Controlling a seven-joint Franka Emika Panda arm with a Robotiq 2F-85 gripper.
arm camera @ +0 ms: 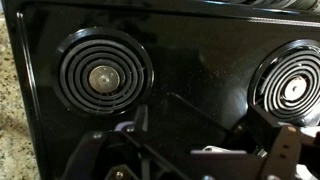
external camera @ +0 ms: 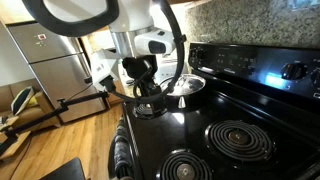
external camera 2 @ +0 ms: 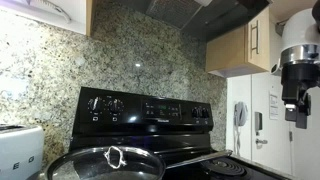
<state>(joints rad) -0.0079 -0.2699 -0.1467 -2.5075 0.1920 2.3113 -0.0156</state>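
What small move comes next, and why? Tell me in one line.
Probably shift the gripper sideways toward the lidded pan. Its fingers look open and empty, hovering over the black stovetop beside the pan rather than above it.

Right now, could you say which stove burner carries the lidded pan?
The rear one beside the gripper; the lidded pan covers it, while other coils lie bare.

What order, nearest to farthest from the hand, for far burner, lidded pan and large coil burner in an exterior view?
1. Far burner, just below the hand.
2. Lidded pan, beside it, toward the controls.
3. Large coil burner, at the camera's end.
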